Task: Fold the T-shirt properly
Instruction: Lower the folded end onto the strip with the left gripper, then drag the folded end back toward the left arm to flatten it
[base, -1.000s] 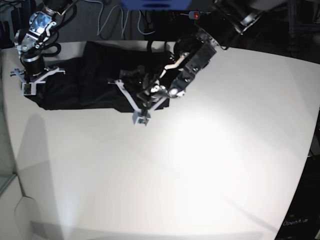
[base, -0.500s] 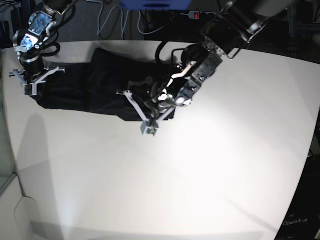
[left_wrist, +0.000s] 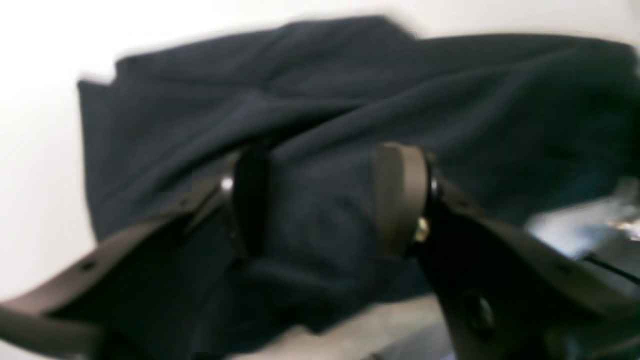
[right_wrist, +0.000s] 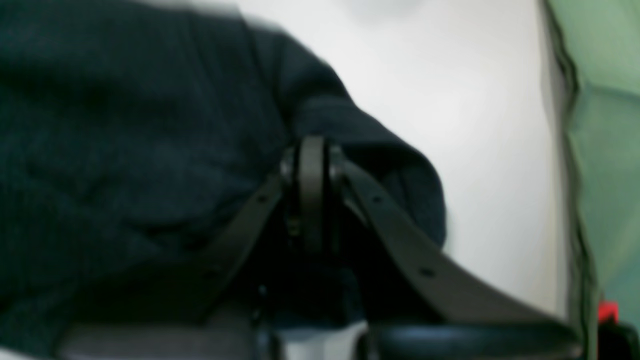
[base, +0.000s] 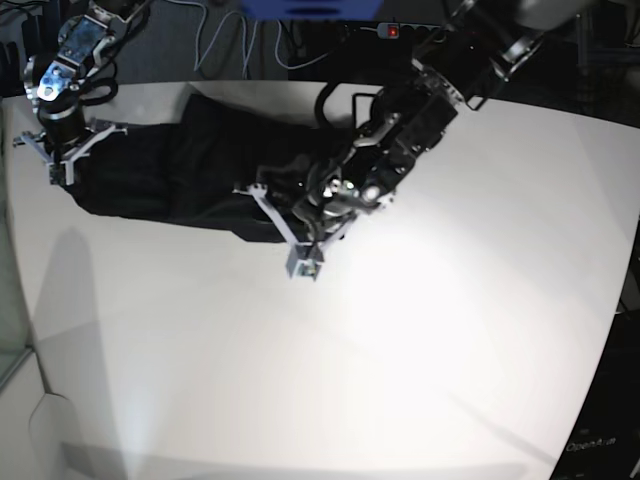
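T-shirt (base: 190, 175) lies as a long bunched band at the white table's (base: 420, 340) far-left end, so the fold looks barely underway, squaring and halving left. Right gripper (right_wrist: 311, 200), at the shirt's left end, is clamped on a fabric edge; left gripper (left_wrist: 320, 200) gapes wide over the shirt's right end, nothing pinched. Dark room behind w/ cables (base: 225, 40), green panel (right_wrist: 600, 150) off the shirt's left.
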